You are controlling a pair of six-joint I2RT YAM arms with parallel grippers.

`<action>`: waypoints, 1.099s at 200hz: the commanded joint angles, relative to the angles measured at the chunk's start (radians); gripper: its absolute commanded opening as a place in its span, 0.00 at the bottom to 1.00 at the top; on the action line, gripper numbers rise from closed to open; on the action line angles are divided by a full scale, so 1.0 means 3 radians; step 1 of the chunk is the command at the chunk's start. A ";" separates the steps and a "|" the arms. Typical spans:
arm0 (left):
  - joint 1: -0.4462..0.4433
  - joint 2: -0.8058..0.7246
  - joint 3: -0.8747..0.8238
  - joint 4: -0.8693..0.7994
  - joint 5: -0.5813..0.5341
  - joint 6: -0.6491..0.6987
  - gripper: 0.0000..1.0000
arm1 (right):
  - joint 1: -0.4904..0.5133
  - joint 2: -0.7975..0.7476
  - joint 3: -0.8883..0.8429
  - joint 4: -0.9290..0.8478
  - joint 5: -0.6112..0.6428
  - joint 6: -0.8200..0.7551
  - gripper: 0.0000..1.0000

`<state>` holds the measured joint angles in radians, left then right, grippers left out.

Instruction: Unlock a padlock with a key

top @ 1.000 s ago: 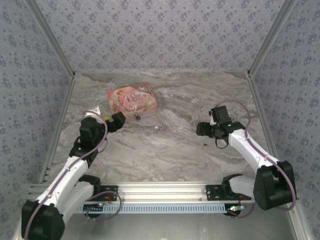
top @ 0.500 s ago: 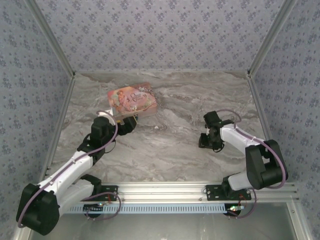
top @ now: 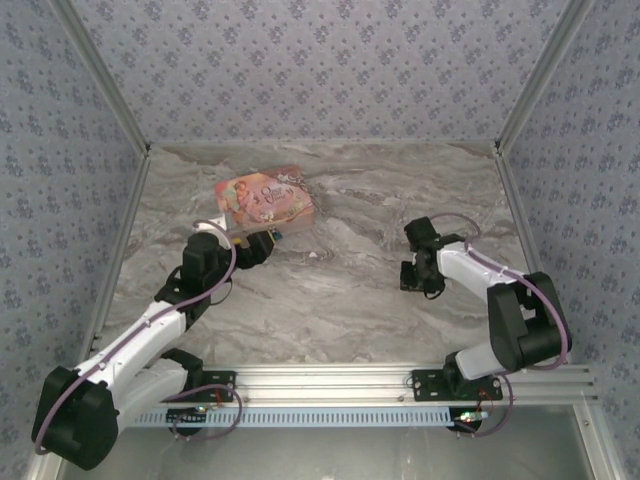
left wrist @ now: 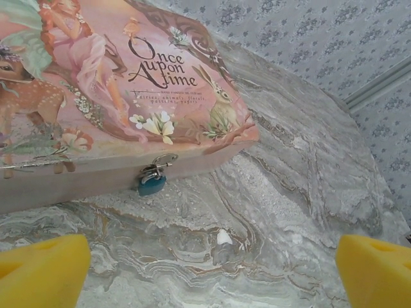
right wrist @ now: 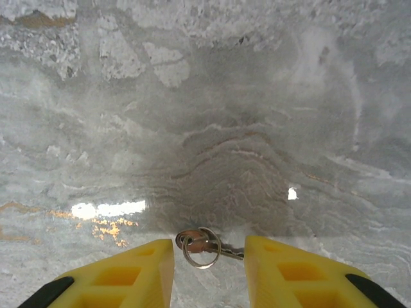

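- Far left: left gripper (top: 262,242) raised well above the grey marbled bench (top: 340,300), yellow fingers (left wrist: 45,269) spread wide with nothing between them. Aimed at the front wall of the flat pink illustrated box (left wrist: 128,96), which sits toward the bench's far edge, left of centre.
- Just right of that: tiny blue-bodied padlock with a silvery shackle (left wrist: 152,186), hanging from the box's metal clasp against the front wall, low by the bench surface. Shackle apparently closed, so not yet unlocked, and not touched by either finger.
- In front of the padlock: a small white scrap (left wrist: 222,239), loose on the bench and apart from everything else.
- Toward the right edge: right gripper (top: 413,280) pointing straight down, jaws partly open and straddling a small metal key on a silver split ring (right wrist: 200,246). Key flat on the bench between the fingertips with gaps on both sides, so not gripped.
- Progress, as a judgement: early. Approach made on both sides. Left to do: closing on the key, lifting it, carrying it well across to the lock, inserting, turning, freeing the shackle.
- Against one second ago: left gripper reached in closer to the box's front wall. Right arm folded in from the right edge, gripper dropped over the key instead of raised behind it.
- Against half a second ago: barely any change, box and padlock unmoved.
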<state>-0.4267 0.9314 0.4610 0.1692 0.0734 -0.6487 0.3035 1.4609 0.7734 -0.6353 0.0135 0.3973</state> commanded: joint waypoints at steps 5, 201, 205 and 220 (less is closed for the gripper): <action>-0.0017 -0.0016 0.0145 0.0024 -0.0050 0.0003 0.98 | 0.0041 0.0101 0.0085 -0.0027 0.0046 0.0041 0.34; -0.0028 -0.0104 0.0148 0.0135 0.0233 0.0152 0.97 | 0.0235 -0.0141 0.0269 0.0045 -0.0260 0.0153 0.00; -0.0034 -0.0099 0.0146 0.0175 0.0273 0.0165 0.97 | 0.0232 -0.0187 0.0266 0.0068 -0.0341 0.0177 0.00; -0.0096 -0.0084 0.0135 0.0317 0.0401 0.0277 0.96 | 0.0209 -0.0356 0.0253 0.0303 -0.0633 0.0433 0.00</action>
<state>-0.4309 0.9161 0.4702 0.1688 0.1062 -0.6247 0.3717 1.4342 0.8368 -0.6220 -0.0296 0.4240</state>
